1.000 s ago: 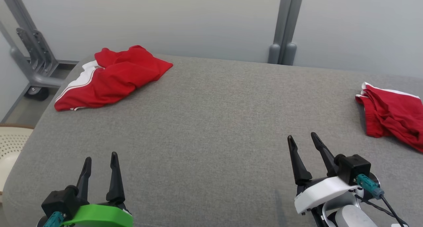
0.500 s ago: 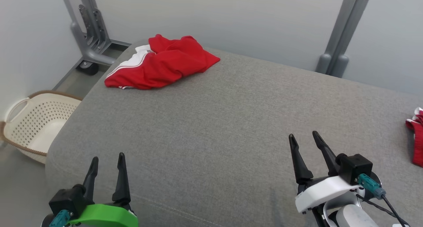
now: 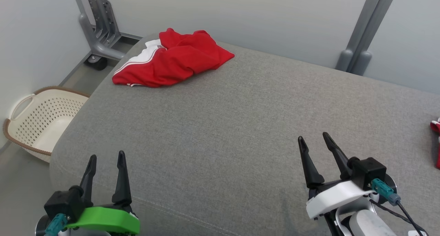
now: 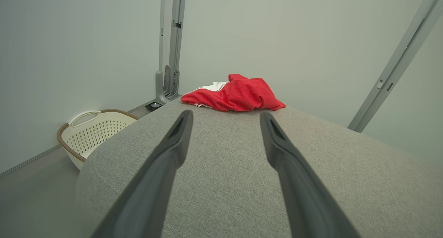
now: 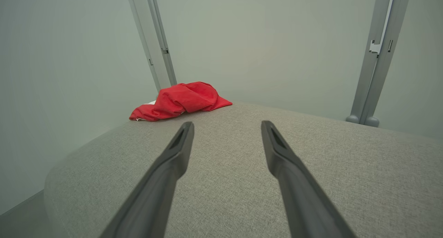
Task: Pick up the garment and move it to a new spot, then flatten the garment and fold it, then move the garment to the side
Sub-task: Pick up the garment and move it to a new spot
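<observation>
A crumpled red garment with white trim lies at the far left corner of the grey padded table. It sits well ahead of the fingers in the left wrist view and up to the left in the right wrist view. My left gripper hovers open over the near left edge, nothing between its fingers. Over the near right part of the table my right gripper is open and empty too. Both are far from the garment.
A second red garment peeks in at the right edge. A cream perforated basket stands on the floor left of the table. Grey frame posts rise behind the table against the pale wall.
The camera has turned left: the basket has come into view and the right garment has slid almost out of frame. Both grippers hold the same open pose.
</observation>
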### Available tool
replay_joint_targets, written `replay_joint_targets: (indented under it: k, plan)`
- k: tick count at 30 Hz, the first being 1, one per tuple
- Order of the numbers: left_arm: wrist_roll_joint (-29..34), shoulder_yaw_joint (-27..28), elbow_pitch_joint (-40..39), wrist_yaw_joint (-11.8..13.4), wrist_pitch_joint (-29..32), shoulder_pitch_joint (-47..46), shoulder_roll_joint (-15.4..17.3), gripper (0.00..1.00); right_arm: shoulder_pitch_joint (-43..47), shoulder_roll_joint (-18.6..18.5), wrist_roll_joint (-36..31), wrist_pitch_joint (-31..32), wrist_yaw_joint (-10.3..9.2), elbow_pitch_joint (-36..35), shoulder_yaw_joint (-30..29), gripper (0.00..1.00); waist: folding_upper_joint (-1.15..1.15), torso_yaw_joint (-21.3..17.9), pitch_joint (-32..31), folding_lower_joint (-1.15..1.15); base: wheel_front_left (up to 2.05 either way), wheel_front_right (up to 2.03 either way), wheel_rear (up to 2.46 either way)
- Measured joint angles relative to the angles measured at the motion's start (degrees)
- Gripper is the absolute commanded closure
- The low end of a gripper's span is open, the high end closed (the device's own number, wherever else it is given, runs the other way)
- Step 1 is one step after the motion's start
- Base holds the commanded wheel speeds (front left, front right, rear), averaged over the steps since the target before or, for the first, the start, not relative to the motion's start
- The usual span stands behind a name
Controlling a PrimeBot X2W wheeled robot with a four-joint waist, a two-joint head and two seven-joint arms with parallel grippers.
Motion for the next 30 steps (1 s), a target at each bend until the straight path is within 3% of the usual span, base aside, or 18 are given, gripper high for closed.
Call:
replay_joint_targets:
  k: [12,18,25,30]
  plan:
    - [0.9,0.3,-0.6,0.0,3.8,-11.2,2.5,0.00,-4.3,-2.7,-2.6,1.3,-0.35,-3.4,-2.9,0.00,0.00,-3.8,4.4,0.00,0.00,0.00,0.00]
    - [0.9,2.2,1.2,-0.1,8.8,-21.5,5.5,0.00,-7.1,-4.2,-3.7,2.6,-0.42,-6.4,-3.6,0.00,0.00,-6.0,7.6,0.00,0.00,0.00,0.00]
    - [-2.1,5.1,7.2,-0.1,17.5,-32.7,6.2,0.00,-10.1,-6.2,-5.1,4.7,-0.42,-9.3,-4.3,0.00,0.00,-9.1,11.9,0.00,0.00,0.00,0.00]
    - [-4.0,7.8,11.3,-0.1,22.5,-38.2,9.5,0.00,-12.3,-7.6,-6.3,6.0,-0.41,-11.7,-4.5,0.00,0.00,-11.6,15.1,0.00,0.00,0.00,0.00]
